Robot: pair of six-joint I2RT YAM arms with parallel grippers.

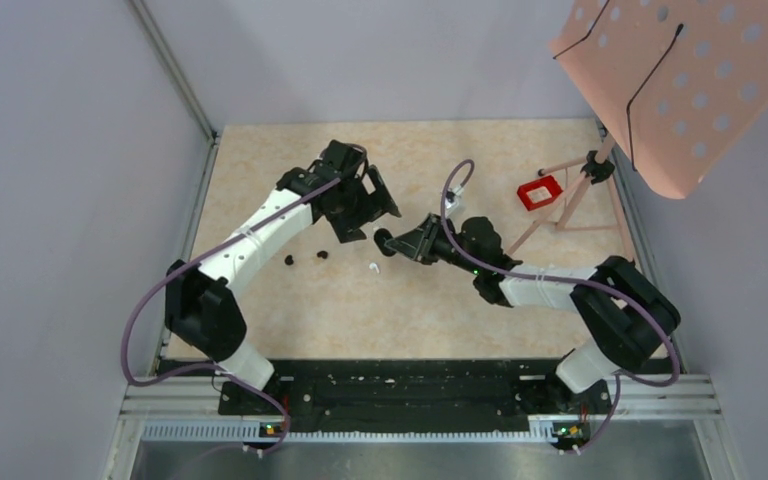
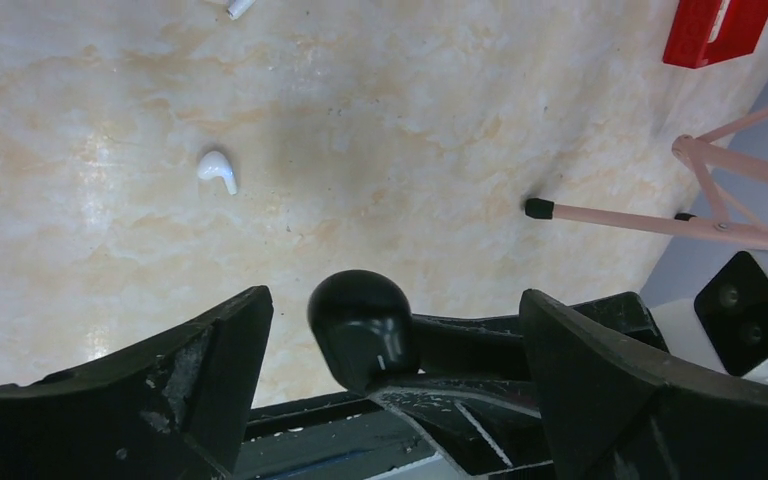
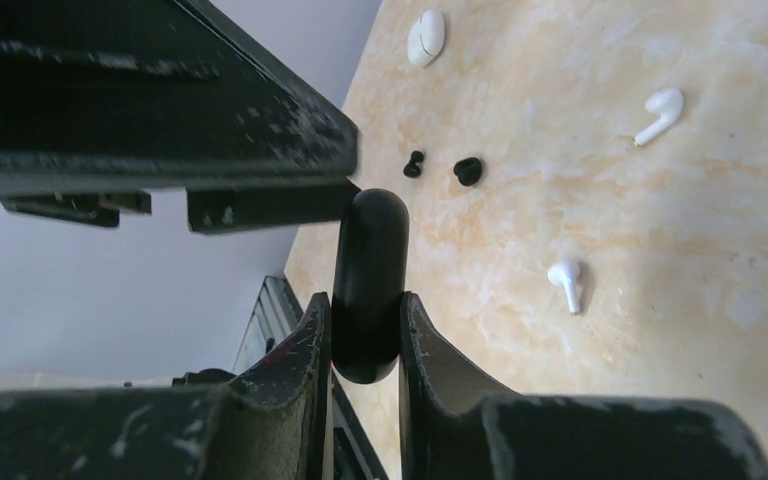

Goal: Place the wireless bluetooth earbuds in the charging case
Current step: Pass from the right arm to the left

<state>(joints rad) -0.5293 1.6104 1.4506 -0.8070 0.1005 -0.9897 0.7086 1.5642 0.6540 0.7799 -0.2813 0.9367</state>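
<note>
Right gripper (image 3: pixel 365 315) clamps the black charging case (image 3: pixel 370 250) at frame centre. Left gripper (image 2: pixel 395 300) spread wide, empty, flanking it. No bud seated. Black earbuds (image 3: pixel 468 170) upper centre and white earbuds (image 3: pixel 567 282) to the right, all loose on table (image 3: pixel 710 330).

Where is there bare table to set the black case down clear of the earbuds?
Bare table: the near strip between the black earbuds and the arm bases, and the far strip along the back wall. Crowded: the middle, around those buds, the white earbud and black case; the right, by the red frame and pink stand.
</note>
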